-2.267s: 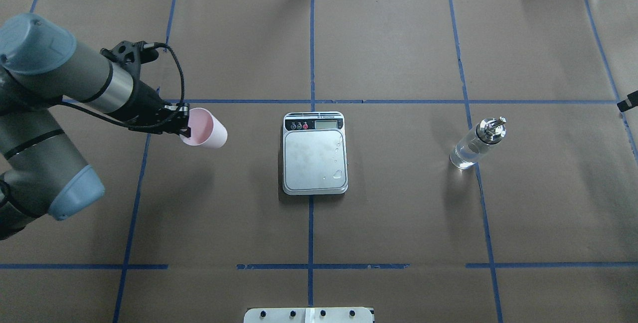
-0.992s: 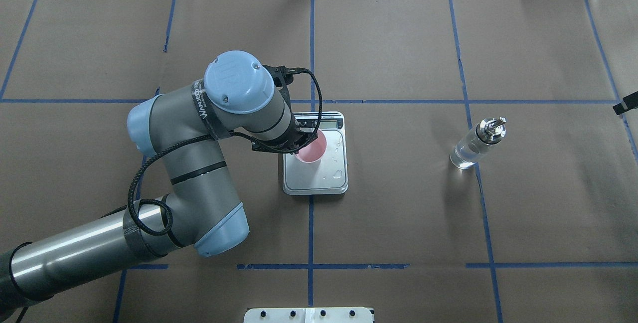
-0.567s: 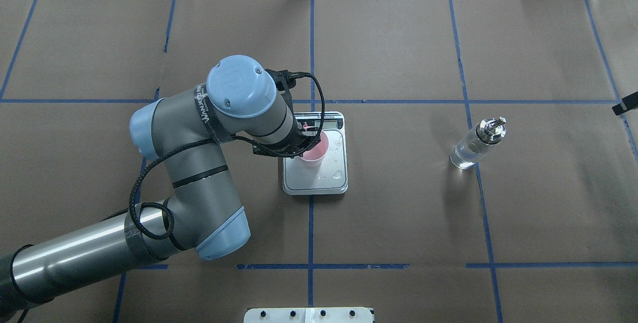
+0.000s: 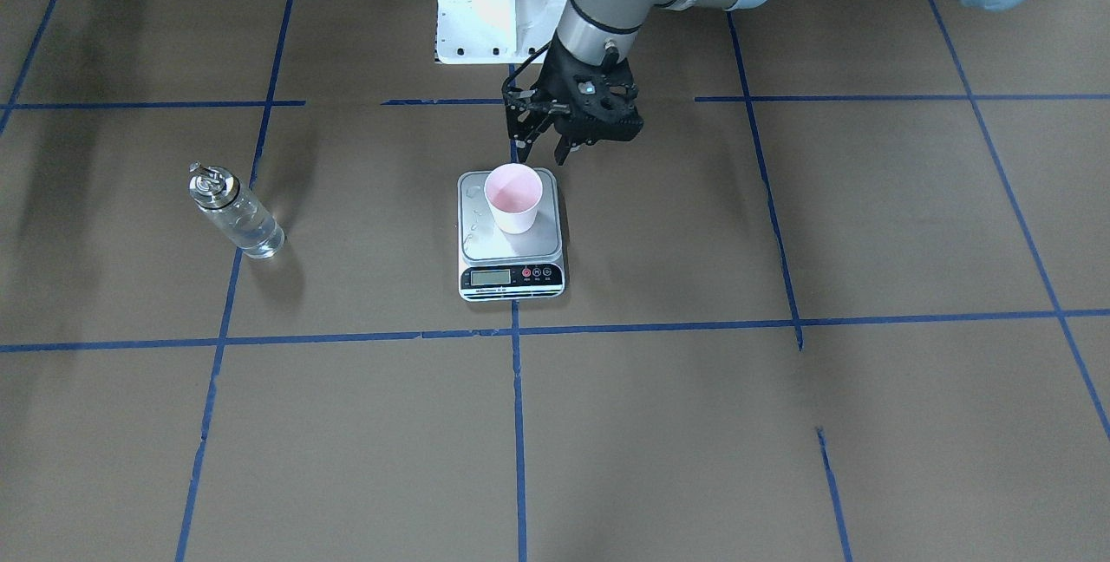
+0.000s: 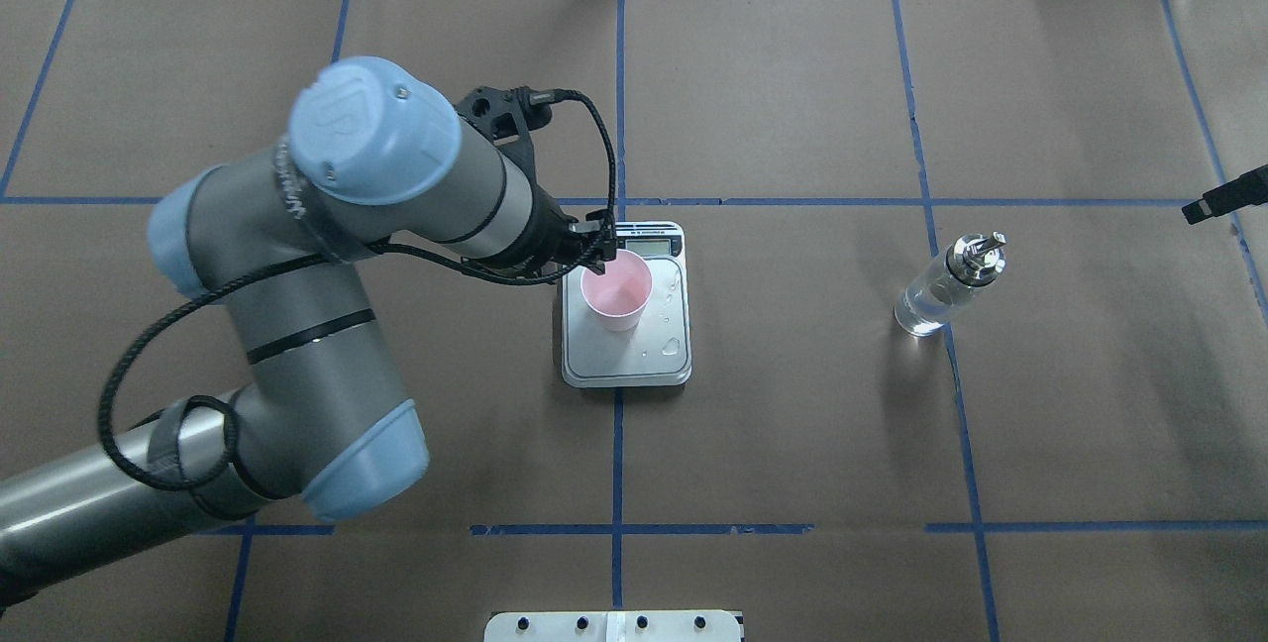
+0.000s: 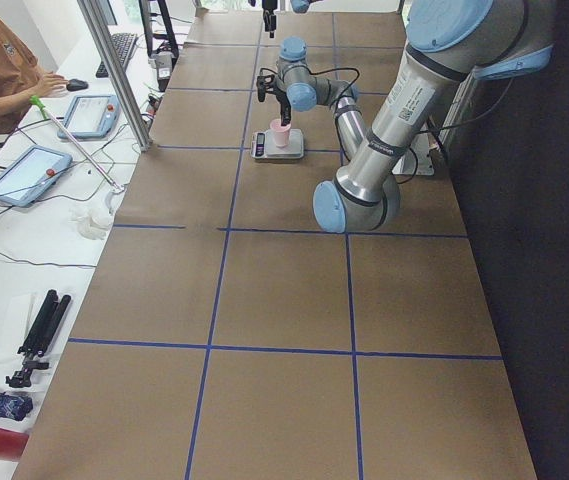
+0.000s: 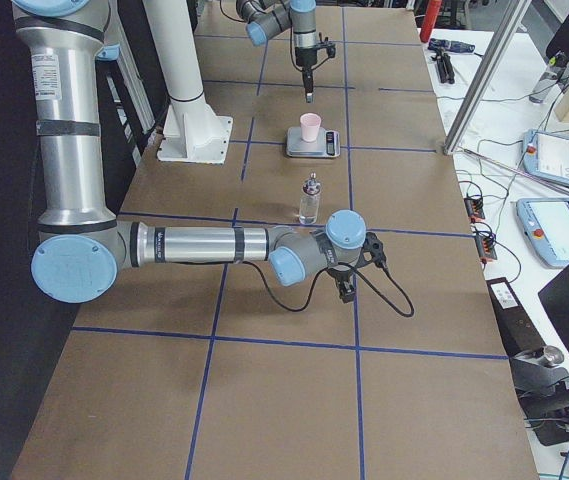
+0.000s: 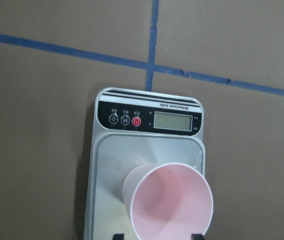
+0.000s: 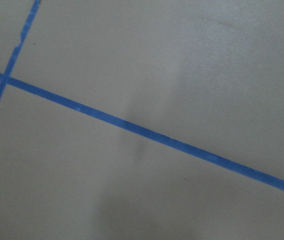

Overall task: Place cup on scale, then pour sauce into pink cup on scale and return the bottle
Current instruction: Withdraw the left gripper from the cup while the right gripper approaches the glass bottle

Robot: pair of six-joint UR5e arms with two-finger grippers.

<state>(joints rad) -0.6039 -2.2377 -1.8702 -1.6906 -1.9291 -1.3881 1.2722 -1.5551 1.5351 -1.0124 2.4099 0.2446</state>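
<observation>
Cup (image 4: 513,198) sits upright on the scale (image 4: 511,277), my left gripper (image 4: 543,149) hovers over it, jaws spread, holding nothing. Bottle (image 4: 236,217) stands well apart.

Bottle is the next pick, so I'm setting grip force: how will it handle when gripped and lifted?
The bottle looks like smooth clear glass, so probably slippery and breakable if dropped. It stands upright, tall and narrow, so a sideways nudge could tip it. The clear liquid inside likely adds weight and may slosh.
</observation>
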